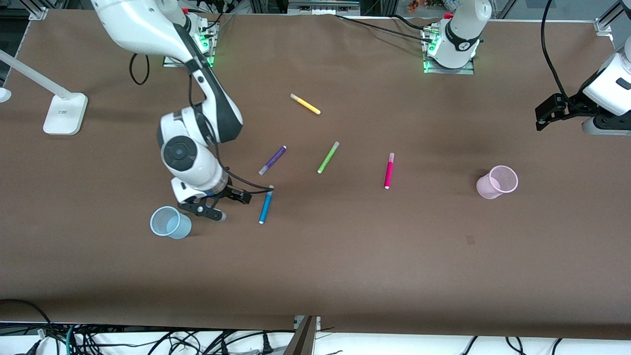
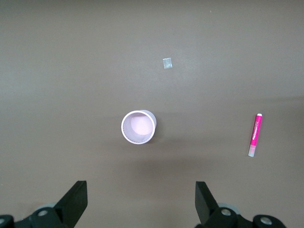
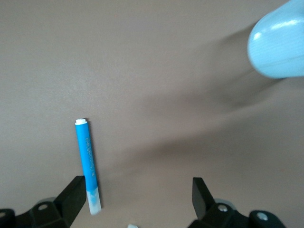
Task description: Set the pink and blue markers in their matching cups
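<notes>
The blue marker (image 1: 265,207) lies on the brown table, nearer the front camera than the purple pen. The pale blue cup (image 1: 170,223) stands toward the right arm's end. My right gripper (image 1: 230,206) is open and empty, low over the table between that cup and the blue marker. In the right wrist view the marker (image 3: 88,166) lies just beside one finger (image 3: 73,195) of the gripper (image 3: 137,202), and the cup (image 3: 278,45) is off to one side. The pink marker (image 1: 389,170) lies mid-table. The pale pink cup (image 1: 497,182) stands upright toward the left arm's end. My left gripper (image 1: 546,115) is open and empty, high over that end; its wrist view (image 2: 141,204) shows the pink cup (image 2: 138,127) and pink marker (image 2: 255,135).
A yellow pen (image 1: 305,104), a purple pen (image 1: 272,160) and a green pen (image 1: 328,157) lie mid-table, farther from the front camera than the blue marker. A white lamp base (image 1: 65,113) stands at the right arm's end. A small tape scrap (image 1: 470,240) sits near the pink cup.
</notes>
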Controlling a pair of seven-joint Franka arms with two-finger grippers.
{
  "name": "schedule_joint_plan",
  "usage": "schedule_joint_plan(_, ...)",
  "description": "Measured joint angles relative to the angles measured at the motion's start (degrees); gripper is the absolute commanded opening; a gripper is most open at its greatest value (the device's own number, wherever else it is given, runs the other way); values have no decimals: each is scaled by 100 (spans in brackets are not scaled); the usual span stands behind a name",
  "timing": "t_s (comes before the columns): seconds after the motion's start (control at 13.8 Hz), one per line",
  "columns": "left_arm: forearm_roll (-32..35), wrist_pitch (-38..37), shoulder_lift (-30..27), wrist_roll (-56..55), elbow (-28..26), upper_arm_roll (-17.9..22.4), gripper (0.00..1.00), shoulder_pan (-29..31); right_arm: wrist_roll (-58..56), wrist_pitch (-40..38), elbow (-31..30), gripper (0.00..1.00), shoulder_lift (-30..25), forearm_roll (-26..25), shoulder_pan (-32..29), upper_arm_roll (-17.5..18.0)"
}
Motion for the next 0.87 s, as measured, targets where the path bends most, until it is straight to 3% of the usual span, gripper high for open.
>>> schedule_joint_plan(0.8,-98,-565,-4,0,160,-25,100,-17,188,1014,9,98,752,533,523,3)
schedule_joint_plan(0.87,-148,-633,-4,0,199,-25,100,-18,185,1089,9,85,815,532,541,2)
